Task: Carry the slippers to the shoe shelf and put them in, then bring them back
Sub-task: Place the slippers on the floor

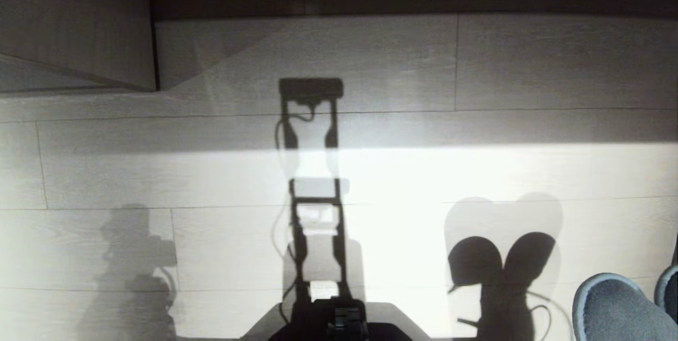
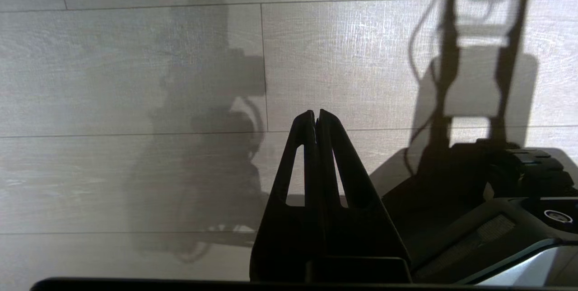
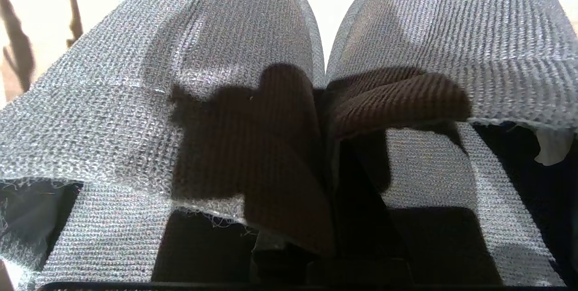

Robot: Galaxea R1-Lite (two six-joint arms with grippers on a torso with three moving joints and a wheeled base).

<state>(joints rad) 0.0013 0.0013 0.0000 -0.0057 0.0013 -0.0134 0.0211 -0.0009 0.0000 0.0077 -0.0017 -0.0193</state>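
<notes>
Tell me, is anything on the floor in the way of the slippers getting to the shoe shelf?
Nothing visible is. The right tool is shut on the slippers, held side by side. The floor ahead shows only shadows. The shoe shelf itself isn't clearly in view, so the whole route can't be checked.

I'm holding the slippers (image 3: 253, 101) as a pair, both pinched together at their inner edges right in my right gripper (image 3: 323, 101), which is clamping tight on the fabric. They're sitting side by side, rounded closed toes pointing away from my hand, knit-looking grey weave catching the light, darker where shadow is falling. From up top, the toes (image 1: 617, 306) are poking out just past my hand, hanging over pale floor.
</notes>
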